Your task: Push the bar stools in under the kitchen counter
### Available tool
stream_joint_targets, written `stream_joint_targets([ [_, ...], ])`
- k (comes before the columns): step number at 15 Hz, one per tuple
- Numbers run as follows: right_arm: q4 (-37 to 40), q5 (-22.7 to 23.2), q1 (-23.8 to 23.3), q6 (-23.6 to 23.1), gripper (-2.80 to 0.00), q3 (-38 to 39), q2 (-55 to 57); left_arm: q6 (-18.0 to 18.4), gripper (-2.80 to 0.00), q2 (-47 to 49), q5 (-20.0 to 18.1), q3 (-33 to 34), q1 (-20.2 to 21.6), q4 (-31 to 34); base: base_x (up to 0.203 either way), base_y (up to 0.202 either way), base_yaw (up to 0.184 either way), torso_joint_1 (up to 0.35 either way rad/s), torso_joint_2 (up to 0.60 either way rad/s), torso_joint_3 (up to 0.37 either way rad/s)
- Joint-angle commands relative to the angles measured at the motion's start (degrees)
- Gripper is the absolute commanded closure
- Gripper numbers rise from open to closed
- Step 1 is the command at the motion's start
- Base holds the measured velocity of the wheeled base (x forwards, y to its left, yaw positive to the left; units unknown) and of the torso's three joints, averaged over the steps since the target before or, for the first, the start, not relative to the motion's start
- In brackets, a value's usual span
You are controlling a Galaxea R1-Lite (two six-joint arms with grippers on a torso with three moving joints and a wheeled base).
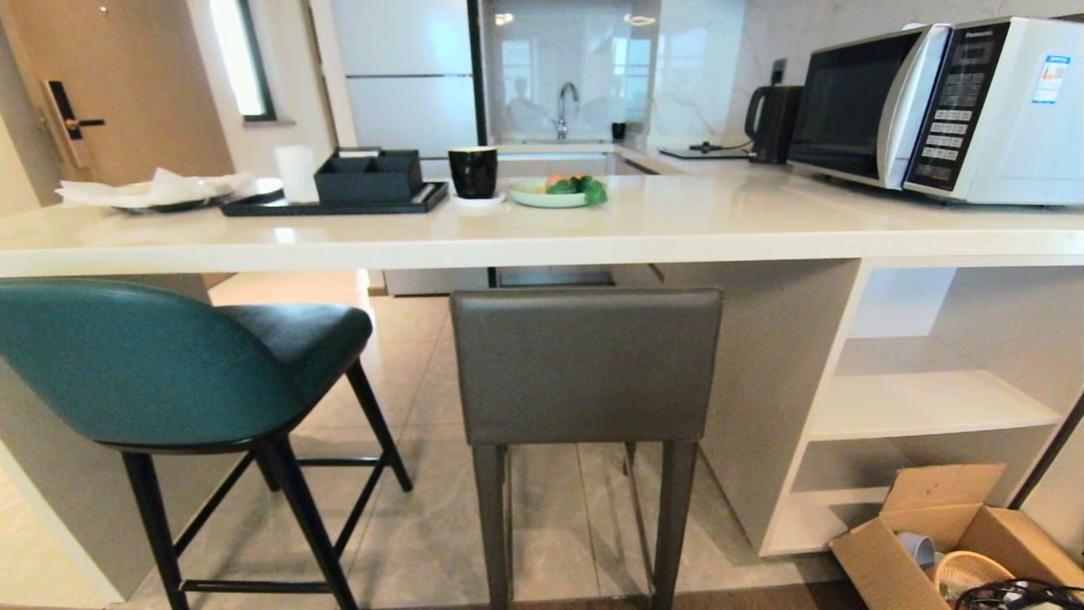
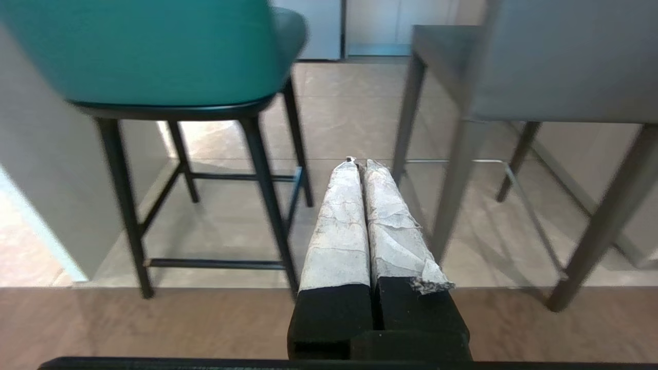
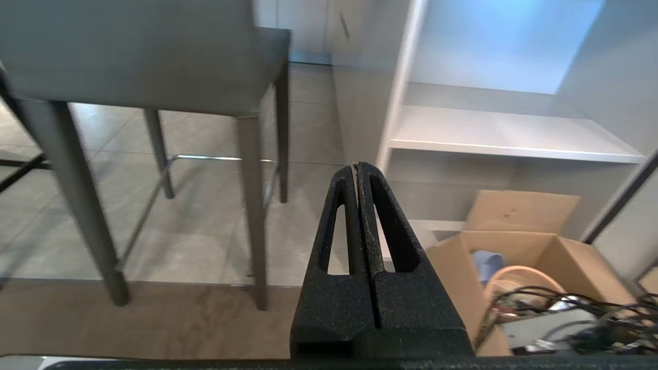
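Two stools stand before the bench (image 1: 542, 233) in the head view: the teal stool (image 1: 161, 364) on the left, turned at an angle, and the grey stool (image 1: 586, 364) in the middle with its square back facing the robot. Both seats reach partly under the bench top, but the backs are outside its edge. No arm is visible in this view.

From the left wrist view, the left gripper (image 2: 359, 163) has its jaws pressed together and holds nothing. It points at the gap between the teal stool (image 2: 154, 51) and the grey stool (image 2: 560, 61), and touches neither.

From the right wrist view, the right gripper (image 3: 357, 165) also has its jaws closed and empty. The grey stool (image 3: 133, 51) is near but apart, to one side of the jaws; a cardboard box (image 3: 519, 241) lies on the other side.

I judge the risk is tipping: a push high on a back, or off-centre on the angled teal stool, may turn or overturn it because the legs are thin.
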Motion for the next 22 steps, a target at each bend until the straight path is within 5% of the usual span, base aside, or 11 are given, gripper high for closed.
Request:
stream_joint_targets([
  [1, 0.0, 0.0, 0.0, -0.1, 0.00, 0.0, 0.1, 0.0, 0.00, 0.1, 0.0, 0.0, 0.0, 0.0, 0.000, 0.203, -0.001, 0.004, 0.00, -0.001],
  [7, 0.0, 0.0, 0.0, 0.1, 0.00, 0.0, 0.1, 0.0, 0.00, 0.1, 0.1, 0.0, 0.0, 0.0, 0.000, 0.171, -0.004, 0.014, -0.03, -0.020],
  [22, 0.0, 0.1, 0.0, -0.1, 0.00, 0.0, 0.1, 0.0, 0.00, 0.1, 0.0, 0.0, 0.0, 0.0, 0.000, 0.000, 0.000, 0.156, -0.40, -0.244],
])
